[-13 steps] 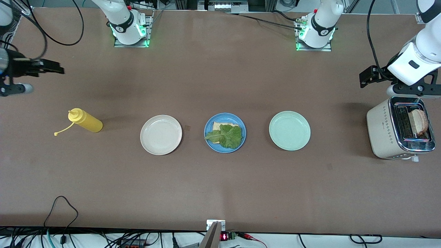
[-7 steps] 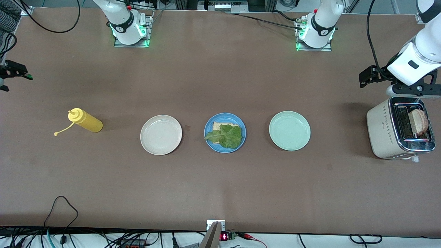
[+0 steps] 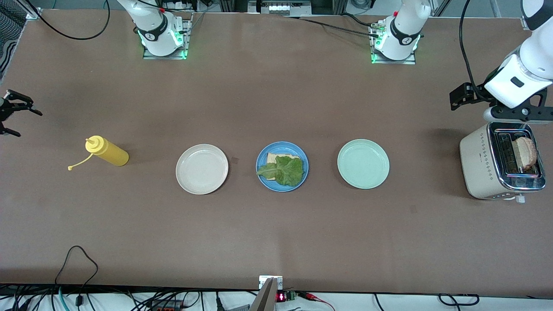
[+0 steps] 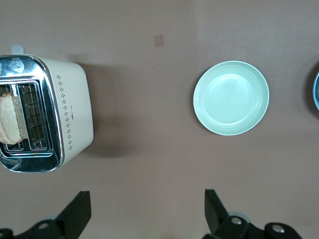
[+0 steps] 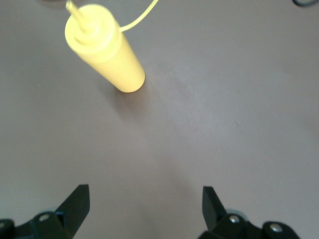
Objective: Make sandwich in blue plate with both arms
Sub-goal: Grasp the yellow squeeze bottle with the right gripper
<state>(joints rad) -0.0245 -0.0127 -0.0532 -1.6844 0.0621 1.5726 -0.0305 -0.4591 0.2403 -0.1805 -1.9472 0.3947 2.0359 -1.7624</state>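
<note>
The left pincer (image 4: 144,211) hangs in the air at the left arm's end of the bench (image 3: 276,233), its fingers spread wide apart and holding nothing. Directly beneath it is bare bench, with the cream toaster (image 3: 501,166) just beside that spot and nearer the front camera. One bread slice (image 3: 525,153) stands upright in a toaster slot.

The right pincer (image 5: 144,209) is up in the air at the right arm's end of the bench, fingers likewise apart and empty. It is over bare bench close to the yellow squeeze bottle (image 3: 106,151), which stands upright with its cap strap sticking out in the air.

Three plates sit in a row along the middle of the bench, well apart from both pincers. The blue plate (image 3: 262,158) is the centre one. On it lies a bread slice (image 3: 271,158) with a ruffled lettuce leaf (image 3: 285,171) resting on top, covering most of it; no second slice is on the leaf. The cream-white plate (image 3: 201,169) sits toward the right arm's end, the mint-green plate (image 3: 363,163) toward the left arm's end. Both hold nothing.
</note>
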